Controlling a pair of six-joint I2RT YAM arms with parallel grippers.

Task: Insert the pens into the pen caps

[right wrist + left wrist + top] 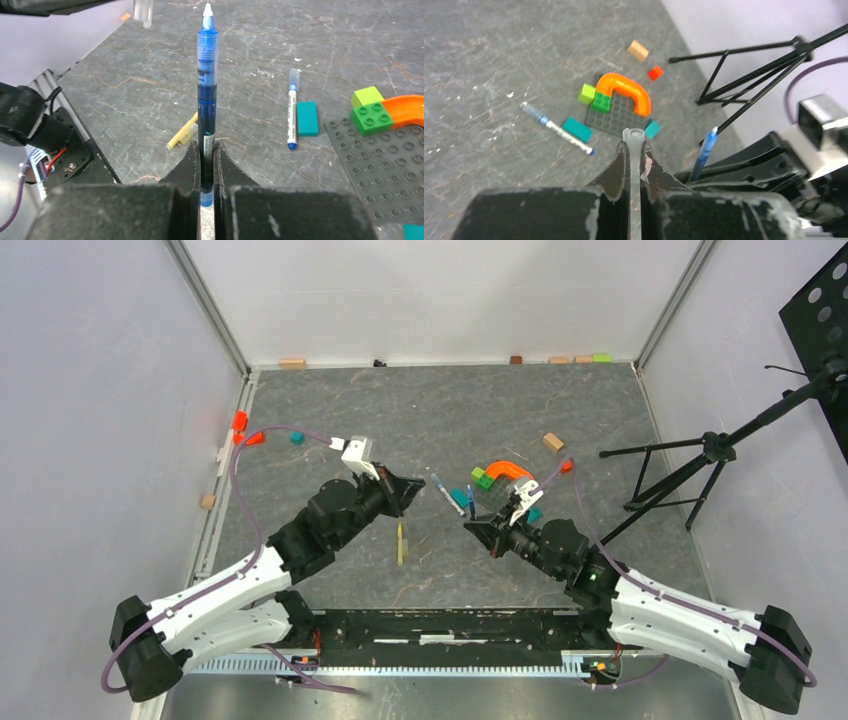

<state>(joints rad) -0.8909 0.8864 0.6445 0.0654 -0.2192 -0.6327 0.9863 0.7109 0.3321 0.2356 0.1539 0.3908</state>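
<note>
Pinches a clear cap [633, 136] in the tightly closed left gripper [634, 150] and clamps a blue pen [207, 75], tip outward, in the equally closed right gripper [207, 150], both above the middle of the table [450, 410], with a white pen [447, 494] lying near the centre and a yellow pen [401, 543] closer to the near edge.

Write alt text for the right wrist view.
The right gripper is shut on a blue pen, its tip pointing away from the camera. On the grey table beyond lie a yellow pen, a white pen and a teal block.

Left fingers [622, 167] and right fingers [192, 162] pinched tight.
</note>
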